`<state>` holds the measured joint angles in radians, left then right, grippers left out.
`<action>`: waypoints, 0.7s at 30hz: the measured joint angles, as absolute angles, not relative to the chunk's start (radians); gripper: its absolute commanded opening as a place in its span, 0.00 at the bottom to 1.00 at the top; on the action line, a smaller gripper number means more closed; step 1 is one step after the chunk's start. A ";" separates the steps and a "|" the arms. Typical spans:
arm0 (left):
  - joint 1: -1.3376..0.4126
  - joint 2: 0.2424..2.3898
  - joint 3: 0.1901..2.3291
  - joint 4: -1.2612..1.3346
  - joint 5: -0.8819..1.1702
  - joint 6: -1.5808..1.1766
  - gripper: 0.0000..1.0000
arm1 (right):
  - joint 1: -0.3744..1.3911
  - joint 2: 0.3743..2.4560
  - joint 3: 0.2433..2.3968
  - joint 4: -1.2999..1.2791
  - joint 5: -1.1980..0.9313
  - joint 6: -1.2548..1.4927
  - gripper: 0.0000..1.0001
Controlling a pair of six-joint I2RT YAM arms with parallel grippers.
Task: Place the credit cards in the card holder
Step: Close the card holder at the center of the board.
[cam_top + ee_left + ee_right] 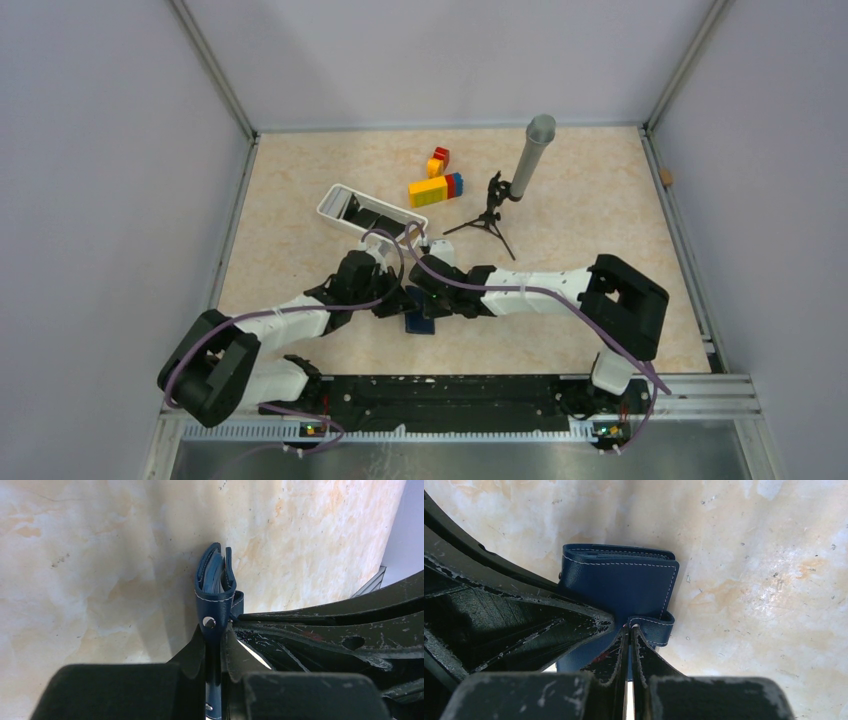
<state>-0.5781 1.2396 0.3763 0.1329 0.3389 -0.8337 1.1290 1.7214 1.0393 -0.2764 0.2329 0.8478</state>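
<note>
The navy card holder (pixel 420 322) is held just above the table's near middle, between both grippers. My left gripper (pixel 214 635) is shut on the holder's (pixel 215 580) body, right by the metal snap (pixel 209 622). I see the holder edge-on here, with grey-blue layers between its covers. My right gripper (pixel 629 630) is shut on the stitched strap (pixel 654 627) at the edge of the holder (pixel 624 582), which shows its folded face. Dark flat pieces that look like the credit cards (pixel 372 214) lie in the white tray (pixel 335 200).
Coloured toy bricks (pixel 435 188) and a smaller red and yellow pair (pixel 438 160) lie behind the tray. A small black tripod with a grey tube (pixel 525 160) stands at the back right. Grey walls enclose the table, and a black rail (pixel 450 395) runs along the front.
</note>
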 measured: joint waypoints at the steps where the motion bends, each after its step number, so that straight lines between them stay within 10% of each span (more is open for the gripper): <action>1: -0.577 1.240 0.376 0.133 0.340 -0.834 0.00 | 1.129 1.721 1.039 -0.275 0.233 0.848 0.00; 21: -0.572 1.246 0.376 0.136 0.348 -0.834 0.00 | 1.120 1.715 1.019 -0.242 0.206 0.838 0.00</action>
